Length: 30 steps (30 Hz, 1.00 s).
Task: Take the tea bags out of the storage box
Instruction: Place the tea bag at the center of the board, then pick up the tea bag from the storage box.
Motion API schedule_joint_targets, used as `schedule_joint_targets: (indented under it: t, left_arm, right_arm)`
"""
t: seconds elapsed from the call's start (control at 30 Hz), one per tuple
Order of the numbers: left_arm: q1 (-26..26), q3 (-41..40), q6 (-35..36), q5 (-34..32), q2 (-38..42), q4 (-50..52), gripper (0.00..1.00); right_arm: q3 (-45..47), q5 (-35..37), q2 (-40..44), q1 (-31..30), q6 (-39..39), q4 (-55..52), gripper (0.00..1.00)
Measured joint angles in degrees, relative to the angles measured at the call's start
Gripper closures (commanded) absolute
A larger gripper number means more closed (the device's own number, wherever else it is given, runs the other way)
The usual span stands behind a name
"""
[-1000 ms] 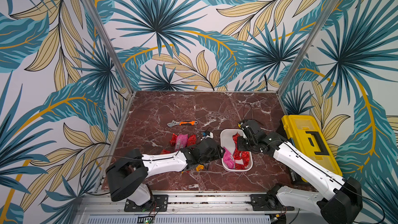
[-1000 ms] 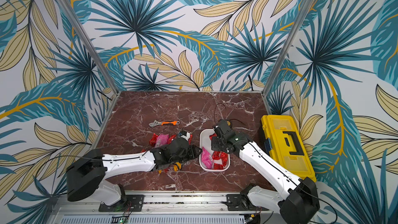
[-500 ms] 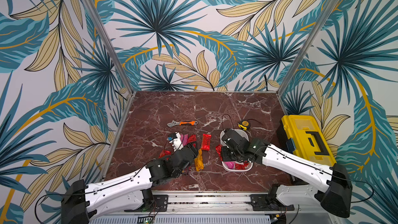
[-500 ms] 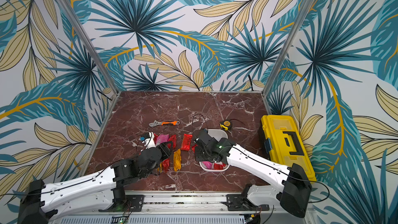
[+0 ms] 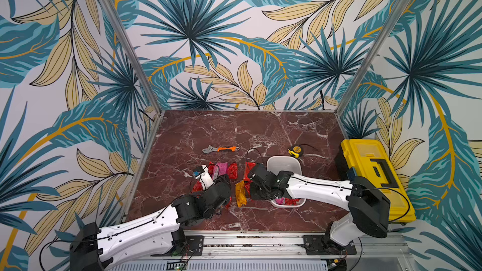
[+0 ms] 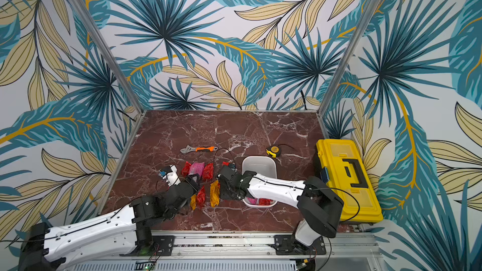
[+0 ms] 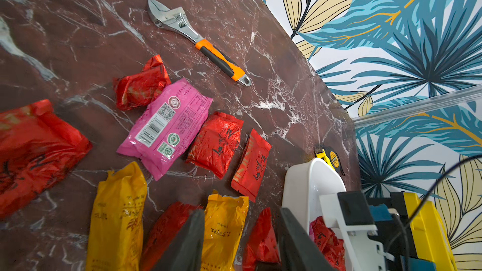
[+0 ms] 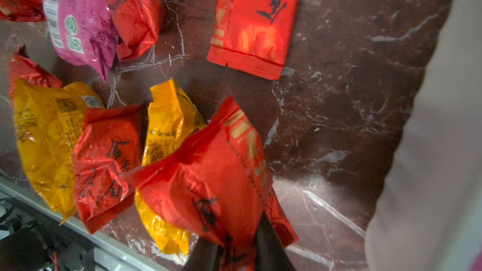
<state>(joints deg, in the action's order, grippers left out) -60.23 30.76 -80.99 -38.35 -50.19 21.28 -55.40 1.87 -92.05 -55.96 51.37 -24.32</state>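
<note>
marble surface (image 5: pixel 234 131) stays open toward the back wall; tea bags (image 7: pixel 167 129) crowd beside the storage box (image 5: pixel 283 161) (some inside). right tool (image 8: pixel 234 243), low, pinches a red tea bag (image 8: pixel 208 173); left tool (image 7: pixel 241 212) hovers spread.

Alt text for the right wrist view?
The right gripper pinches a crinkled red tea bag over the marble table. Loose on it lie other tea bags, red, yellow and pink, beside the white storage box.

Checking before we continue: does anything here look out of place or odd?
Nothing looks spilled or broken. Only the wrench and tape measure seem out of place, lying beyond the tea bags and storage box.
</note>
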Motion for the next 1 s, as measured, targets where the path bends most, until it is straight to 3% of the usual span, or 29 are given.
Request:
schedule_joint_targets:
  t: [0.2, 0.37, 0.6, 0.8, 1.0]
  left_arm:
    - [0.1, 0.0, 0.0, 0.5, 0.0, 0.0, 0.49]
    - [0.3, 0.0, 1.1, 1.6, -0.4, -0.7, 0.48]
    - [0.6, 0.0, 5.9, 4.4, -3.0, -6.1, 0.48]
    - [1.0, 0.5, 11.0, 9.2, -8.8, -12.2, 0.44]
    - [1.9, 2.8, 14.4, 16.9, -16.7, -19.3, 0.42]
  right_arm:
    - [0.3, -0.2, -1.9, 0.0, 1.0, 2.1, 0.58]
    - [0.3, -0.3, -0.7, 0.0, 0.9, 2.5, 0.53]
    - [0.2, 2.8, 10.1, 1.0, -1.0, -1.2, 0.49]
    - [2.2, 6.1, 19.2, 9.1, -5.1, -6.7, 0.49]
    - [9.0, 4.2, 24.5, 19.1, -10.7, -11.1, 0.44]
